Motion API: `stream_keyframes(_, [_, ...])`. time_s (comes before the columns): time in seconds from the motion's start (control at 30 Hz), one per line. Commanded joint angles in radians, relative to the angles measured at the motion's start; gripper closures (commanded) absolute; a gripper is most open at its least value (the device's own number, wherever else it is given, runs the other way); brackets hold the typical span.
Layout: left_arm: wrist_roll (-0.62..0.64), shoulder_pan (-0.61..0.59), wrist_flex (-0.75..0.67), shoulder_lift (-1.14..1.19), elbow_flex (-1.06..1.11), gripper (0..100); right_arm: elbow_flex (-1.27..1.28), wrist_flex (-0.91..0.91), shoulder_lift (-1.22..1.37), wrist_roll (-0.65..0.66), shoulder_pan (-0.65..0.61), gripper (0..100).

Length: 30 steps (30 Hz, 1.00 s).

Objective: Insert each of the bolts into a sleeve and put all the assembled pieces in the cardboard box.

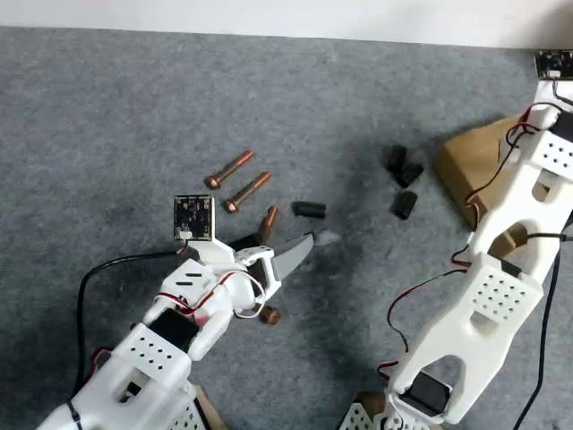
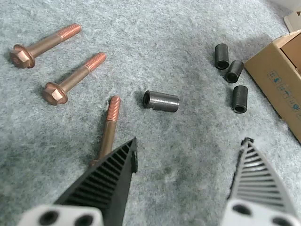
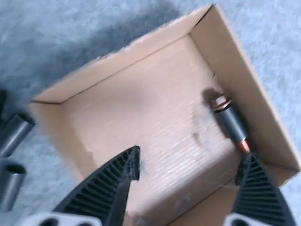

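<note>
Three copper bolts lie on the grey carpet: two side by side (image 2: 44, 45) (image 2: 74, 78) and a third (image 2: 108, 132) whose head end runs under a black finger (image 2: 123, 162) of my left gripper (image 2: 190, 148). That gripper stands open, low over the carpet. A black sleeve (image 2: 161, 101) lies just beyond it, and three more sleeves (image 2: 233, 71) sit near the cardboard box (image 2: 282, 80). My right gripper (image 3: 190, 165) hangs open above the box (image 3: 141, 117), which holds one assembled bolt and sleeve (image 3: 229, 122).
From above, the right arm (image 1: 501, 296) covers part of the box (image 1: 461, 166) at the right edge. A small copper piece (image 1: 269, 314) lies beside the left arm's wrist. Cables trail from both arms over the carpet.
</note>
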Motion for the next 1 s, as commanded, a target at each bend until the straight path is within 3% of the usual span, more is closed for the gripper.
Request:
stream_keyframes(0.0, [-0.011, -0.012, -0.025, -0.012, -0.007, 68, -0.051, 0.074, -0.03, -0.02, -0.025, 69.1])
stream_keyframes(0.47, [-0.008, -0.018, -0.023, -0.012, -0.013, 68, -0.147, 0.334, -0.062, -0.054, -0.16, 69.1])
stream_keyframes(0.63, [-0.008, -0.03, -0.025, -0.012, -0.015, 68, -0.228, 0.34, -0.128, -0.055, -0.191, 69.1])
stream_keyframes(0.97, [-0.008, -0.033, -0.026, -0.012, -0.015, 68, 0.035, 0.34, -0.214, -0.026, -0.311, 69.1])
